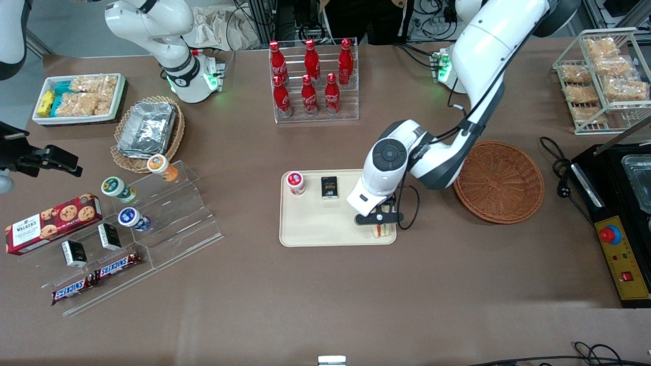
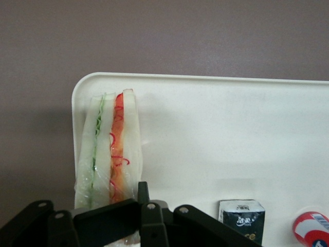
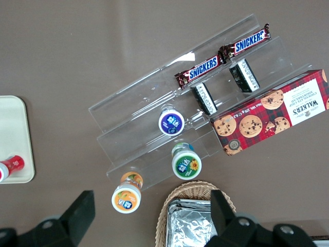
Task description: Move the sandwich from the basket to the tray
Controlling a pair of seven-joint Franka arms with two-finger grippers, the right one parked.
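Observation:
The sandwich (image 1: 384,231) stands on edge in the corner of the cream tray (image 1: 315,223) that is nearest the front camera and toward the working arm's end. In the left wrist view the sandwich (image 2: 108,149) shows white bread with green and orange-red layers, close against the tray's rim (image 2: 82,87). My left gripper (image 1: 381,226) is directly above it, with its fingers closed together and nothing between them. The reddish-brown basket (image 1: 498,181) lies empty beside the tray, toward the working arm's end.
A red-capped cup (image 1: 295,183) and a black packet (image 1: 329,187) sit on the tray, farther from the front camera. A rack of red bottles (image 1: 313,81) stands farther back. A tan basket with a foil container (image 1: 147,129) and an acrylic snack stand (image 1: 152,223) lie toward the parked arm's end.

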